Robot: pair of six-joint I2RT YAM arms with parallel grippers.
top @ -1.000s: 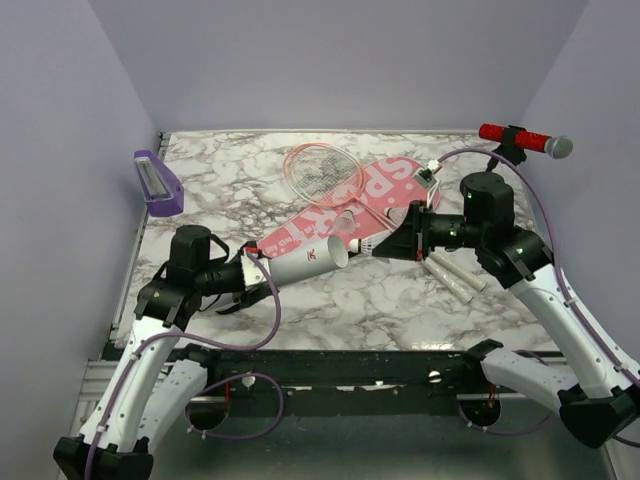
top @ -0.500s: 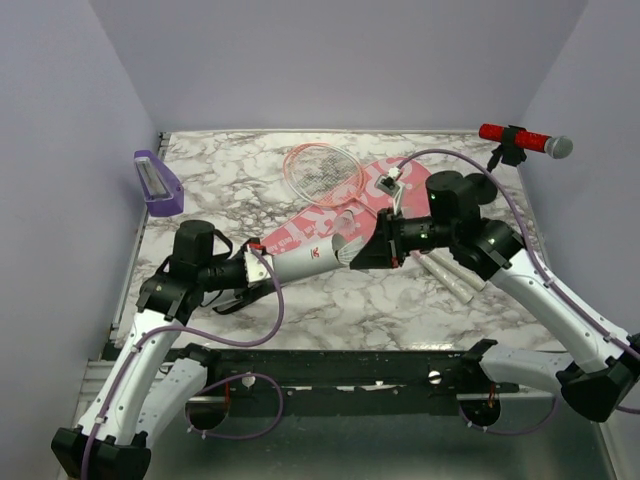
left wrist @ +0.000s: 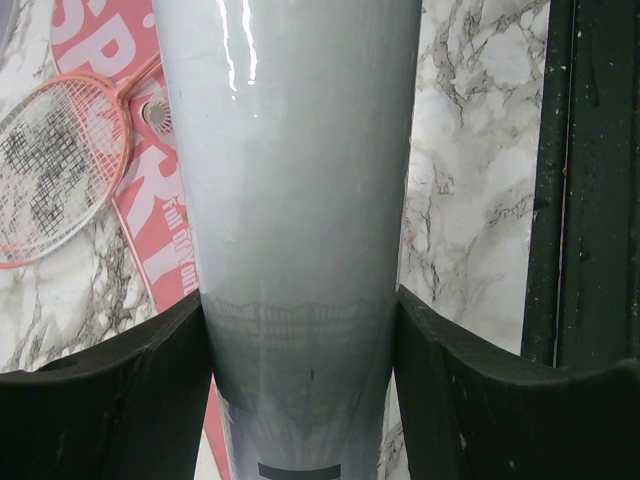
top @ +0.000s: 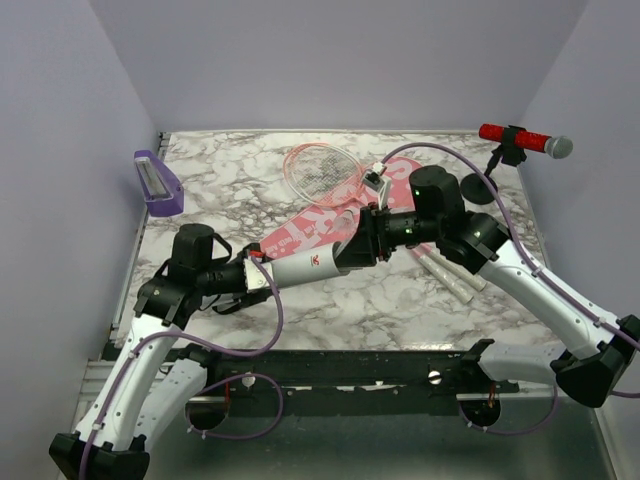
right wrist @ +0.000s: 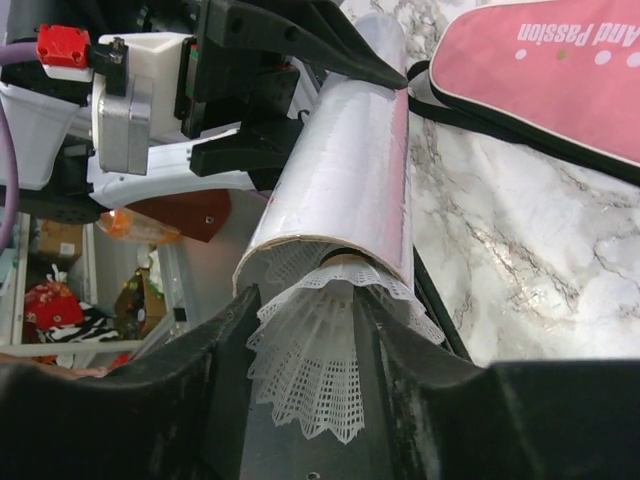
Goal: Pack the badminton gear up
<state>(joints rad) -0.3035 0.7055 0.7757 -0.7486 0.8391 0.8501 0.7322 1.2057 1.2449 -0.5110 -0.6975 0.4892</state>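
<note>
My left fingers (left wrist: 120, 390) clamp the stiff, slick-looking white tube (left wrist: 300, 200); my right fingers (right wrist: 170, 400) have let go of the shuttlecock's skirt, surely light and crushable.

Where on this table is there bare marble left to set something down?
The table is bare between the purple tray and the racket, and along its near edge in front of the tube. The middle is crowded: pink bag, tube, left gripper, right gripper, and the shuttlecock.
</note>
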